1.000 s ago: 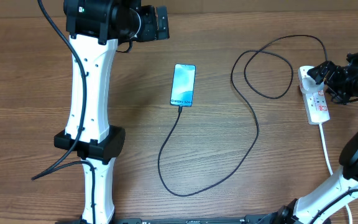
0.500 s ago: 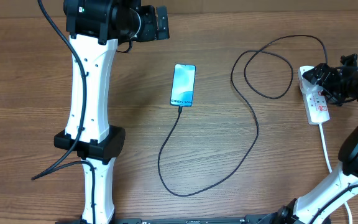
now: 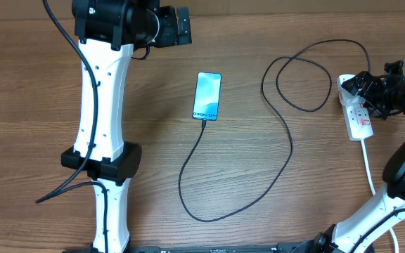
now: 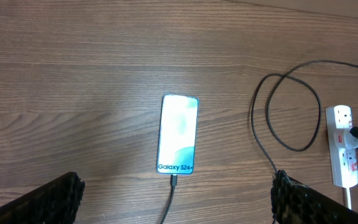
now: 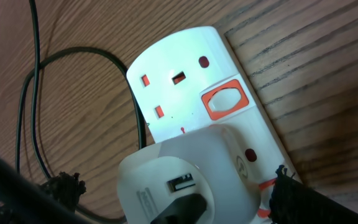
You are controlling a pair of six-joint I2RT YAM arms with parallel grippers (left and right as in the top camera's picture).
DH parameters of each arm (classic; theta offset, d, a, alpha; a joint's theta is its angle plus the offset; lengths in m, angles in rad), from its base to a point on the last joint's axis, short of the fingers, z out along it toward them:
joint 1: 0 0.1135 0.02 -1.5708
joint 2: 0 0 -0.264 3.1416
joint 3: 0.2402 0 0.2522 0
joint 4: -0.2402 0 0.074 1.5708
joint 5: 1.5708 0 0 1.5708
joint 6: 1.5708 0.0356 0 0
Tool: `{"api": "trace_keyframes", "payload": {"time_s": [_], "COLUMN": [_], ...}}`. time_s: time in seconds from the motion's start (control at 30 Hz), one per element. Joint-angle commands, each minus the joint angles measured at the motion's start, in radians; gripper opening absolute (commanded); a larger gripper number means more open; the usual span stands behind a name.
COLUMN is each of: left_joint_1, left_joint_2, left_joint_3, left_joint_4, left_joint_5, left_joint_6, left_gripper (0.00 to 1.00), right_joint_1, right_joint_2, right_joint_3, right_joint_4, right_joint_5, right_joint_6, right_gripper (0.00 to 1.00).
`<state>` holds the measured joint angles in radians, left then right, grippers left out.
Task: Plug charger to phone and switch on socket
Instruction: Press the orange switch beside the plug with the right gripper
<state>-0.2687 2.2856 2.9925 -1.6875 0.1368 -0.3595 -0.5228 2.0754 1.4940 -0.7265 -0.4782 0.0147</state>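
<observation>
The phone (image 3: 207, 95) lies face up mid-table with its light-blue screen lit; it also shows in the left wrist view (image 4: 178, 130). The black charger cable (image 3: 290, 144) has its tip in the phone's bottom edge (image 4: 174, 182) and loops right to the socket (image 3: 361, 123). In the right wrist view the socket (image 5: 179, 56) carries a white adapter (image 5: 191, 168) with the cable's black plug in it, beside an orange-red switch (image 5: 224, 102). My right gripper (image 5: 176, 183) is open, its fingers on either side of the adapter. My left gripper (image 3: 183, 26) is open and empty, high above the table's far left.
The socket's thick white cord (image 3: 368, 165) runs toward the table's front right. The left arm's white column (image 3: 103, 105) stands at the left. The cable's loops (image 3: 304, 77) lie between the phone and the socket.
My right gripper has shifted slightly left over the socket's far end. The phone, cable and left arm have not moved.
</observation>
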Motion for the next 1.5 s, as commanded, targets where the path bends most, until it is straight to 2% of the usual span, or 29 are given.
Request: {"api": "trace_keyframes", "payload": {"time_s": [0.0, 0.8, 1.47], "left_joint_1": [0.0, 0.0, 0.0], "left_joint_2": [0.003, 0.003, 0.003], "left_joint_3": [0.0, 0.0, 0.0], "left_joint_4": [-0.002, -0.002, -0.002], "left_joint_5": [-0.014, -0.014, -0.014], "left_joint_6": [0.02, 0.02, 0.02], "left_gripper": [1.0, 0.99, 1.0], "right_joint_1": [0.024, 0.024, 0.024], "right_joint_2": [0.011, 0.012, 0.012], "right_joint_3": [-0.003, -0.003, -0.002], "right_joint_4": [-0.029, -0.043, -0.072], "right_joint_5": [-0.021, -0.116, -0.1], "right_joint_6": [0.01, -0.016, -0.01], "right_gripper": [1.0, 1.0, 1.0]}}
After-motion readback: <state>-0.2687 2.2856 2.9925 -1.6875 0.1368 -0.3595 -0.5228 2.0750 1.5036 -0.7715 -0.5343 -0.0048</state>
